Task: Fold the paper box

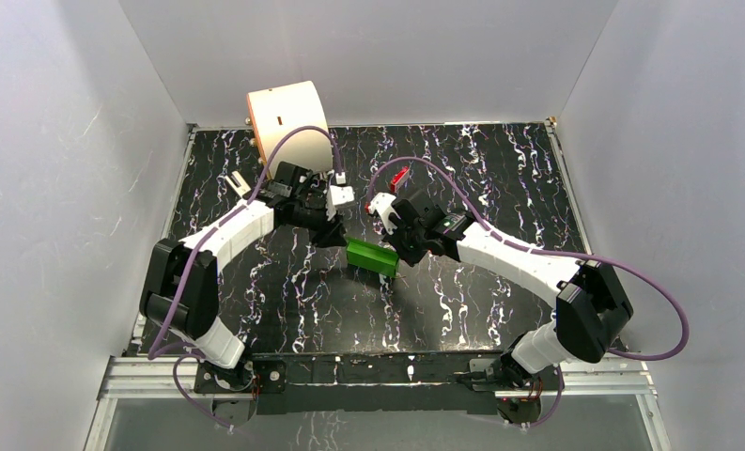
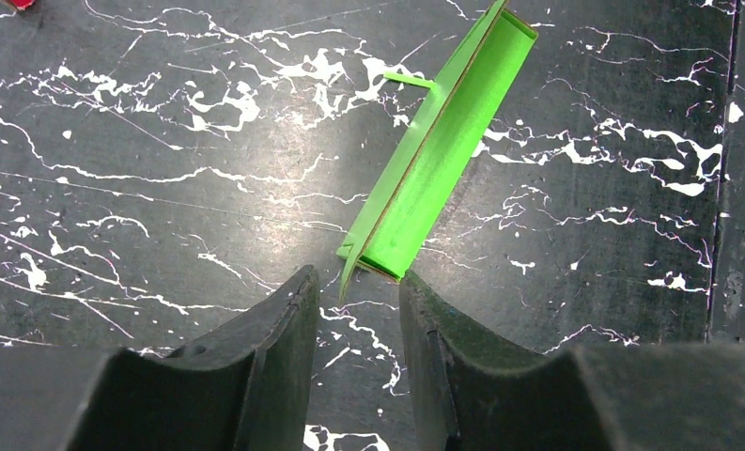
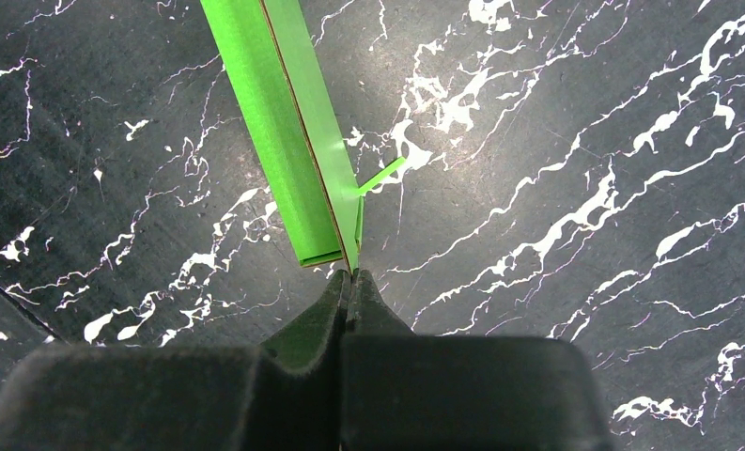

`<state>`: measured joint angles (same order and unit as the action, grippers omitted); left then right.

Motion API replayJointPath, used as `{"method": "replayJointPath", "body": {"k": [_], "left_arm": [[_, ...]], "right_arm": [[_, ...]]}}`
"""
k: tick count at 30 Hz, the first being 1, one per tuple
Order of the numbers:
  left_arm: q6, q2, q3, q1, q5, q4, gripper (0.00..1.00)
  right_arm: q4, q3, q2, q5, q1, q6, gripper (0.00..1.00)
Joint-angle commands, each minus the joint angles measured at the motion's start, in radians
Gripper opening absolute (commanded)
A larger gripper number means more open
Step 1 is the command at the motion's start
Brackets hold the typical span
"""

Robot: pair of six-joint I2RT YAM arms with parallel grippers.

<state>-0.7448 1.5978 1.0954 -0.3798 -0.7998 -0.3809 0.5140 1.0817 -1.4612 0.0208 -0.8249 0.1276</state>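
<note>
Paper box [image 1: 372,256]: bright green, long shallow trough; right claw [image 3: 352,277] pinching end corner of long side flap, left claw [image 2: 357,280] apart.

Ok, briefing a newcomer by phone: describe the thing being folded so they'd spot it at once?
On the black marbled table, look to the middle, where the left gripper and right gripper nearly meet. The paper box sits between their tips: long, narrow and bright green, unlike the small red block behind or the big cream cylinder at the back.
</note>
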Motion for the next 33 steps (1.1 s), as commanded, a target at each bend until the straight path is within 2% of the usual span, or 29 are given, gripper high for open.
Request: {"method": "replayJointPath", "body": {"k": [1, 17, 19, 24, 33], "left_arm": [[-0.042, -0.02, -0.017, 0.021, -0.109, 0.06, 0.36], [-0.067, 0.037, -0.009, 0.024, -0.153, 0.047, 0.31], [-0.065, 0.043, -0.008, 0.025, -0.148, 0.047, 0.28], [-0.058, 0.044, -0.005, 0.025, -0.138, 0.045, 0.13], [-0.021, 0.028, -0.003, 0.025, -0.097, 0.045, 0.0]], "right_arm": [[-0.027, -0.016, 0.032, -0.015, 0.0, 0.001, 0.01], [-0.032, -0.017, 0.029, -0.045, 0.0, -0.003, 0.0], [-0.032, -0.017, 0.031, -0.048, 0.0, -0.005, 0.0], [-0.032, -0.019, 0.032, -0.044, 0.0, -0.005, 0.0], [-0.029, -0.012, 0.029, -0.038, 0.0, -0.009, 0.0]]}}
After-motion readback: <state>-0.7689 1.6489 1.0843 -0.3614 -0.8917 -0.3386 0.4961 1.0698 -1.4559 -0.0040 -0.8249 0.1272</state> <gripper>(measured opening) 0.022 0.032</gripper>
